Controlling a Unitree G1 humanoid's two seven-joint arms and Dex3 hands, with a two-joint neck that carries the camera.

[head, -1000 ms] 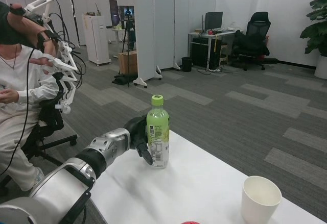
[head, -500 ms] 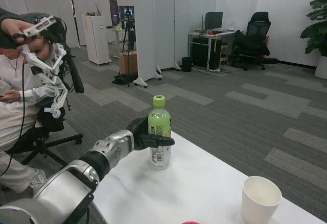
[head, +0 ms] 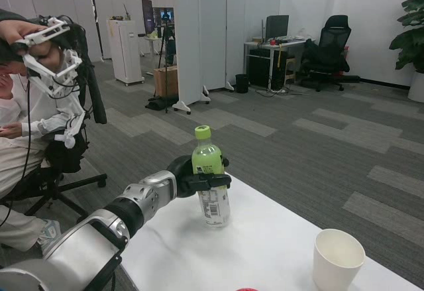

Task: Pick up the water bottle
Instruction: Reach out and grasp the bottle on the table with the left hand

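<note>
A clear water bottle (head: 212, 185) with a green cap and green label stands slightly tilted near the far edge of the white table (head: 265, 244). My left hand (head: 197, 174) grips it around the label, fingers wrapped across the front. Whether the bottle's base touches the table is hard to tell. My left forearm reaches in from the lower left. The right hand is out of sight.
A white paper cup (head: 338, 258) stands at the table's front right. A small red thing (head: 246, 290) peeks in at the bottom edge. A person (head: 26, 125) in white sits on a chair to the left, behind another person wearing a hand rig.
My left hand's fingers have closed around the bottle's front, and the bottle has shifted slightly right and tilted. The other person's rigged arm has moved.
</note>
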